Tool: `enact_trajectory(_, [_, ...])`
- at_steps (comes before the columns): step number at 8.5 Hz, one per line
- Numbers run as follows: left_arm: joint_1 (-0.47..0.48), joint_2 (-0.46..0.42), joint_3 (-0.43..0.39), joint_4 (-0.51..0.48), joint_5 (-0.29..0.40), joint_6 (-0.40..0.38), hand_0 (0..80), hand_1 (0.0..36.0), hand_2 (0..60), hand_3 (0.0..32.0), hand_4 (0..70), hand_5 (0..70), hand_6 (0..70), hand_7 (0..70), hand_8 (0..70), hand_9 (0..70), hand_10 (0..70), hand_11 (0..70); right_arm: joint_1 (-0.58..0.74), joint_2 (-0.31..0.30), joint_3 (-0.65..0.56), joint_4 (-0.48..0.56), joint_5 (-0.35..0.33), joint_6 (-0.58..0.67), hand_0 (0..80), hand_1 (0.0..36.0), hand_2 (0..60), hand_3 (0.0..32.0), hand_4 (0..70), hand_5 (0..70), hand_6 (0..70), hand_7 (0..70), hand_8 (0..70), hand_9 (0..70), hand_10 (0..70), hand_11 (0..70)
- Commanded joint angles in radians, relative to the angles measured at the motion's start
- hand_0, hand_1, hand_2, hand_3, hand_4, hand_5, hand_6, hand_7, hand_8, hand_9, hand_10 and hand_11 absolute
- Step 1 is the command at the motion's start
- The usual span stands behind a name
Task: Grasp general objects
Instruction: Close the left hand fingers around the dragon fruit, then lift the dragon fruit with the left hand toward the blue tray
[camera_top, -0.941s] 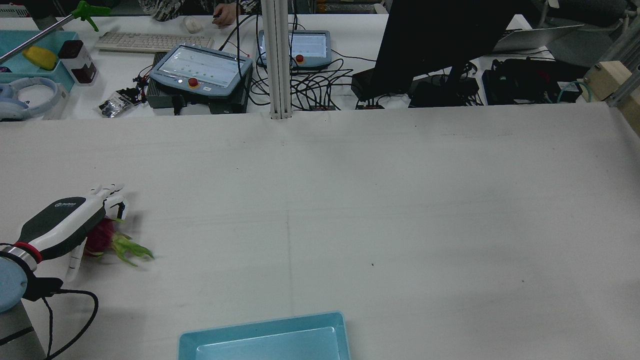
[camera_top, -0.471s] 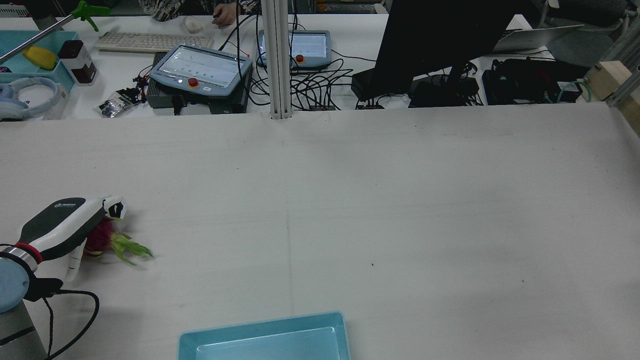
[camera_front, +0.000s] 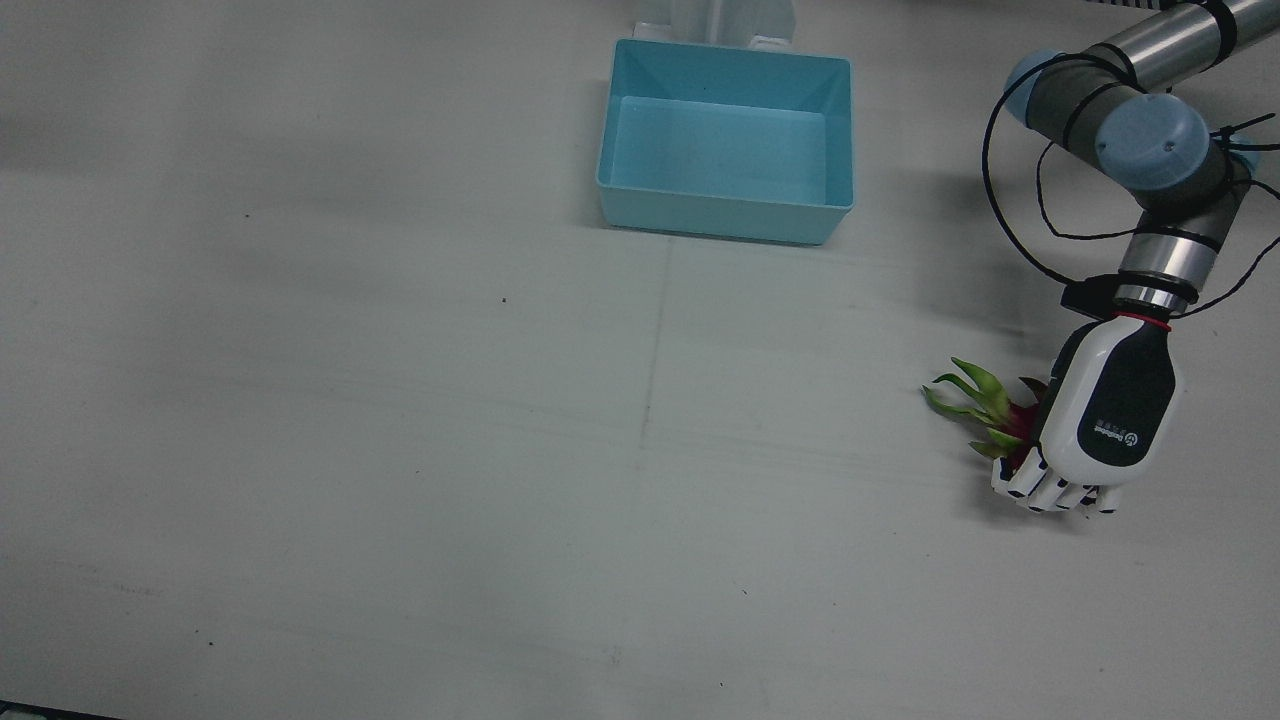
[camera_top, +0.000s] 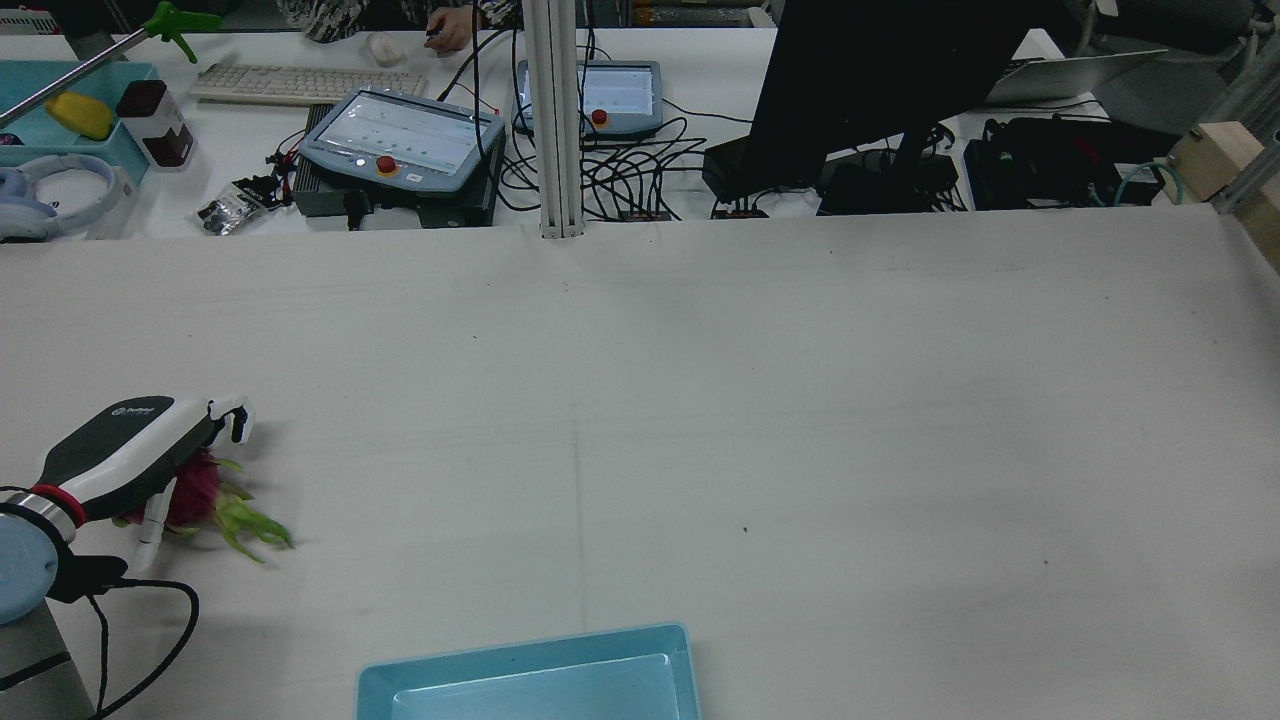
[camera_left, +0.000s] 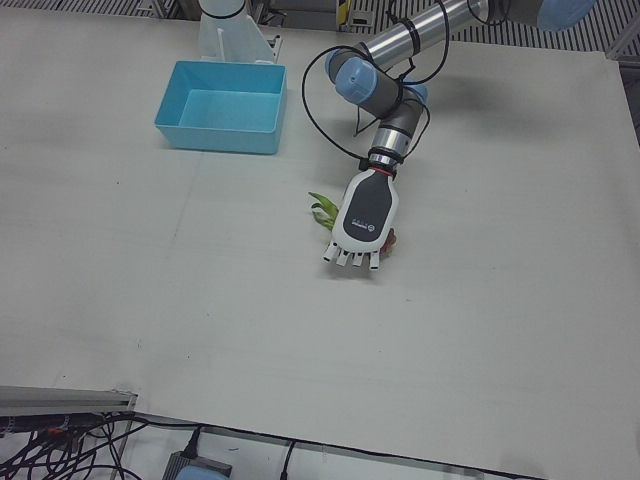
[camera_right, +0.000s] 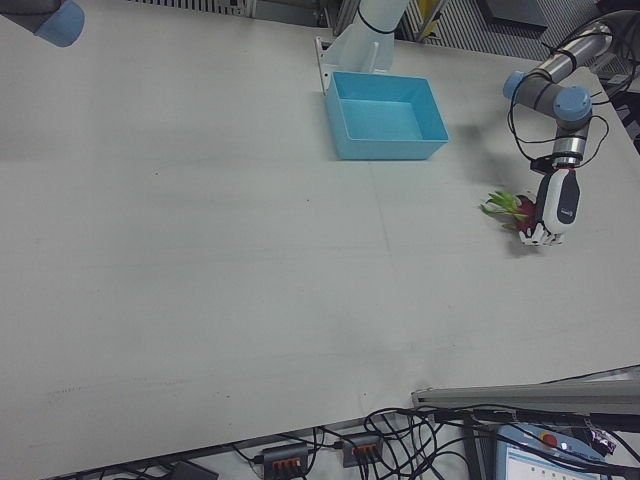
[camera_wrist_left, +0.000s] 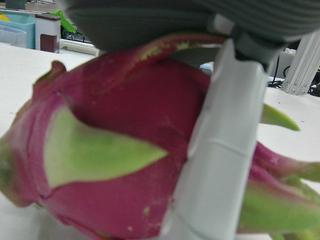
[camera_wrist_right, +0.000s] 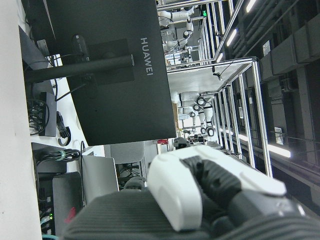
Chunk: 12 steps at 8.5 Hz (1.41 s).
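A pink dragon fruit (camera_front: 1013, 422) with green leaf tips lies at the table's left side, under my left hand (camera_front: 1100, 415). The hand covers it from above with its fingers curled around it, so it is shut on the fruit. The rear view shows the fruit (camera_top: 192, 497) tucked under the hand (camera_top: 130, 445). In the left hand view the fruit (camera_wrist_left: 125, 165) fills the picture, with a white finger (camera_wrist_left: 225, 150) pressed across it. The right hand view shows only part of my right hand (camera_wrist_right: 210, 195), aimed at a monitor; whether it is open or shut does not show.
A light blue bin (camera_front: 725, 215) stands near the arms' pedestals at mid-table. Beyond the table's far edge in the rear view are teach pendants (camera_top: 400, 145), cables and a black monitor (camera_top: 860, 90).
The left hand's fingers curled shut around the dragon fruit. The fruit then shifted a little back toward the robot's side.
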Motion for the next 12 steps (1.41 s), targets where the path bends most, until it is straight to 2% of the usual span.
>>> enact_trajectory(1, [-0.005, 0.0, -0.065, 0.053, 0.018, -0.004, 80.0, 36.0, 39.0, 14.2, 0.0, 70.0, 40.1, 70.0, 53.9, 62.6, 51.9, 70.0, 0.0, 0.0, -0.001, 0.0, 0.0, 0.0, 0.0, 0.0, 0.0, 0.0, 0.0, 0.0, 0.0, 0.0, 0.0, 0.0, 0.0, 0.0])
enact_trajectory(2, [-0.014, -0.01, -0.114, 0.076, 0.067, -0.004, 80.0, 36.0, 55.2, 13.0, 0.6, 70.0, 42.7, 70.0, 56.0, 65.4, 53.8, 70.0, 0.0, 0.0, -0.001, 0.0, 0.0, 0.0, 0.0, 0.0, 0.0, 0.0, 0.0, 0.0, 0.0, 0.0, 0.0, 0.0, 0.0, 0.0])
enact_trajectory(3, [-0.059, -0.072, -0.139, 0.109, 0.143, -0.006, 80.0, 36.0, 60.0, 12.8, 3.7, 70.0, 44.6, 70.0, 56.7, 66.2, 54.4, 70.0, 0.0, 0.0, -0.001, 0.0, 0.0, 0.0, 0.0, 0.0, 0.0, 0.0, 0.0, 0.0, 0.0, 0.0, 0.0, 0.0, 0.0, 0.0])
enact_trajectory(4, [-0.143, -0.164, -0.121, 0.12, 0.3, -0.006, 80.0, 36.0, 60.0, 12.4, 4.8, 70.0, 44.3, 70.0, 56.2, 65.4, 53.7, 70.0, 0.0, 0.001, -0.001, -0.002, 0.0, 0.0, 0.0, 0.0, 0.0, 0.0, 0.0, 0.0, 0.0, 0.0, 0.0, 0.0, 0.0, 0.0])
enact_trajectory(5, [-0.199, -0.234, -0.111, 0.125, 0.411, -0.007, 80.0, 36.0, 60.0, 12.0, 6.4, 70.0, 44.9, 70.0, 56.2, 65.2, 53.7, 70.0, 0.0, 0.001, 0.001, 0.0, 0.0, 0.0, 0.0, 0.0, 0.0, 0.0, 0.0, 0.0, 0.0, 0.0, 0.0, 0.0, 0.0, 0.0])
enact_trajectory(6, [-0.236, -0.308, -0.11, 0.16, 0.51, -0.033, 80.0, 36.0, 60.0, 12.0, 7.1, 70.0, 45.4, 70.0, 56.4, 65.4, 54.0, 70.0, 0.0, 0.0, -0.001, 0.0, 0.0, 0.0, 0.0, 0.0, 0.0, 0.0, 0.0, 0.0, 0.0, 0.0, 0.0, 0.0, 0.0, 0.0])
enact_trajectory(7, [-0.248, -0.373, -0.114, 0.186, 0.614, -0.099, 80.0, 36.0, 60.0, 11.8, 7.3, 70.0, 45.8, 70.0, 56.5, 65.3, 54.1, 70.0, 0.0, 0.0, -0.001, 0.0, 0.0, 0.0, 0.0, 0.0, 0.0, 0.0, 0.0, 0.0, 0.0, 0.0, 0.0, 0.0, 0.0, 0.0])
enact_trajectory(9, [-0.223, -0.514, -0.102, 0.222, 0.746, -0.119, 80.0, 36.0, 60.0, 10.4, 12.4, 70.0, 49.9, 70.0, 58.3, 67.5, 54.8, 70.0, 0.0, 0.0, -0.001, 0.0, 0.0, 0.0, 0.0, 0.0, 0.0, 0.0, 0.0, 0.0, 0.0, 0.0, 0.0, 0.0, 0.0, 0.0])
enact_trajectory(10, [-0.184, -0.525, -0.107, 0.217, 0.797, -0.15, 80.0, 36.0, 60.0, 9.4, 15.8, 70.0, 52.2, 70.0, 59.4, 68.8, 54.8, 70.0, 0.0, 0.001, -0.001, 0.0, 0.002, 0.0, 0.0, 0.0, 0.0, 0.0, 0.0, 0.0, 0.0, 0.0, 0.0, 0.0, 0.0, 0.0])
enact_trajectory(11, [-0.154, -0.531, -0.122, 0.196, 0.814, -0.189, 80.0, 36.0, 60.0, 8.2, 21.1, 70.0, 55.8, 70.0, 61.3, 70.0, 53.7, 70.0, 0.0, 0.001, -0.001, 0.0, 0.002, 0.0, 0.0, 0.0, 0.0, 0.0, 0.0, 0.0, 0.0, 0.0, 0.0, 0.0, 0.0, 0.0])
enact_trajectory(12, [-0.099, -0.531, -0.139, 0.199, 0.824, -0.196, 80.0, 36.0, 60.0, 7.6, 23.0, 70.0, 57.3, 70.0, 62.4, 70.0, 54.1, 70.0, 0.0, 0.0, -0.001, 0.002, 0.002, 0.0, 0.0, 0.0, 0.0, 0.0, 0.0, 0.0, 0.0, 0.0, 0.0, 0.0, 0.0, 0.0])
